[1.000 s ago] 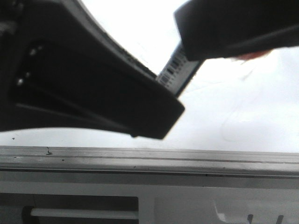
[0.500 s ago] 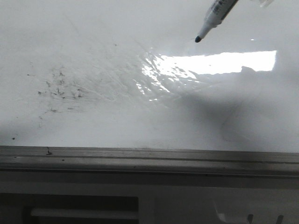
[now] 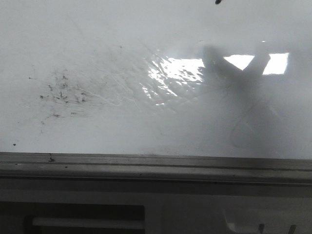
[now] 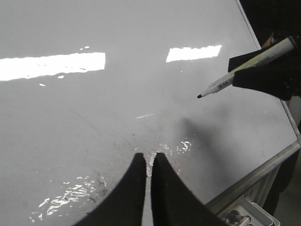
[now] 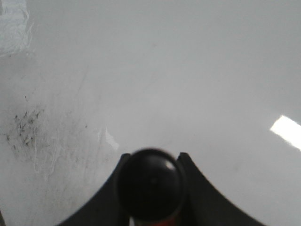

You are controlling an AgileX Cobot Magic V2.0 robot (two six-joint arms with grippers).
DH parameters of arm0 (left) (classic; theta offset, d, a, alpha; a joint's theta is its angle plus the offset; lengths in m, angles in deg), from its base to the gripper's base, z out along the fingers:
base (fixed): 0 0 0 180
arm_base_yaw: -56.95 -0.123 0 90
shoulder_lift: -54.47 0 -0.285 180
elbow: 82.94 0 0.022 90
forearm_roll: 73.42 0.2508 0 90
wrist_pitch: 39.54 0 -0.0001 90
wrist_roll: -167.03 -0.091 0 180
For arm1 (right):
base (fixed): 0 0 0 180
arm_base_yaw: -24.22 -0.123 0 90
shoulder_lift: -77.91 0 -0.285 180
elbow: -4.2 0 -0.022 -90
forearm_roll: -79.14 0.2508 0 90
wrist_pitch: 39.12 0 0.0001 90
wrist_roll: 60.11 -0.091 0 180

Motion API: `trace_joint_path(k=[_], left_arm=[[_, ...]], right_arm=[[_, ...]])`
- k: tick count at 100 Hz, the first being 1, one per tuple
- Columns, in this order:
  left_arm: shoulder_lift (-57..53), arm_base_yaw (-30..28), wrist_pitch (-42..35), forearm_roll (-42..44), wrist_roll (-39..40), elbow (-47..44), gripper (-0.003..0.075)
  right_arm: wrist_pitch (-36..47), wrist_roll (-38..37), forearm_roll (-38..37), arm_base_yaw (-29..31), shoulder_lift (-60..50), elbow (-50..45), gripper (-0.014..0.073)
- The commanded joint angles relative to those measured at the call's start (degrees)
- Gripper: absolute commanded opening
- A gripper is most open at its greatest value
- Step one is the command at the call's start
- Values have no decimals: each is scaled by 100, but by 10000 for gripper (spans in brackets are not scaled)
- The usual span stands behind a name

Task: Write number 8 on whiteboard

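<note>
Two arms: right fingers point(image 5: 150, 162) pinch a marker point(image 4: 244, 70) above the whiteboard point(image 3: 146, 73); left fingers point(image 4: 147, 162) pressed together.

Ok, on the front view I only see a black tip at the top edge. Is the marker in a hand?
Observer: Yes, the right hand is clamped on the marker.
Operator: Is the tip on the whiteboard?
Observer: It looks lifted. In the left wrist view the tip hangs over the whiteboard, with its shadow set apart from it.
Operator: And the left hand?
Observer: The left hand is shut and empty, over the board.
</note>
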Motion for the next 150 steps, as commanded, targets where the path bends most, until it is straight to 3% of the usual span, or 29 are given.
trace_joint_path(k=[1, 24, 55, 80, 103, 130, 150], left_arm=[[20, 29, 96, 22, 67, 151, -20], [20, 29, 333, 22, 67, 151, -20], [20, 29, 404, 11, 67, 151, -20], [20, 29, 490, 11, 67, 151, -20], [20, 29, 490, 11, 67, 151, -20], [20, 29, 490, 11, 67, 151, -20], [20, 29, 490, 11, 67, 151, -20]], right_arm=[[177, 73, 25, 9, 59, 203, -62], [785, 73, 270, 9, 337, 203, -62], [412, 73, 589, 9, 841, 203, -62], [-410, 73, 601, 9, 1149, 203, -62], [537, 73, 676, 9, 852, -15, -64], [1091, 73, 1457, 9, 240, -707, -64], [110, 73, 1598, 9, 396, -826, -64]])
